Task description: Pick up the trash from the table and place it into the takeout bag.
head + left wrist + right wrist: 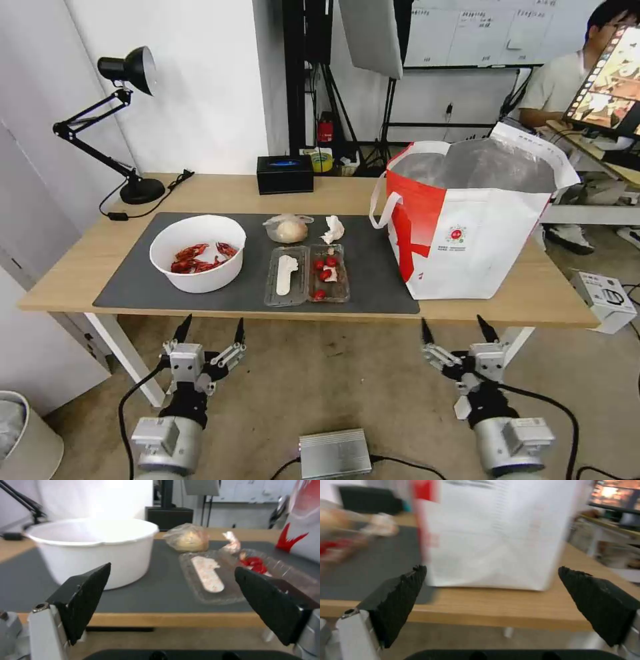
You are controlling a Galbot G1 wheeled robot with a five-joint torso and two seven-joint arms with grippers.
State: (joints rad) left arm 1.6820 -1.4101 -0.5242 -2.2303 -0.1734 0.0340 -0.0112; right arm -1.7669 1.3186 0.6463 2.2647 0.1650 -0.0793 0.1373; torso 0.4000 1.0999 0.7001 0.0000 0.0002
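Four pieces of trash and one takeout bag on my tabletop (pixel 80 280), both claws wide open and empty.

Left to right: my left claw (pixel 209 331) hangs off the near edge below the white bowl (pixel 198 253); then the bagged beige lump (pixel 288 229), clamshell tray (pixel 307 274), crumpled tissue (pixel 333 229); the takeout bag (pixel 467 220) stands at the mat's right end, my right claw (pixel 457 330) before it. My left wrist view hides the bowl's shells; bare mat (pixel 133 280) lies between items.
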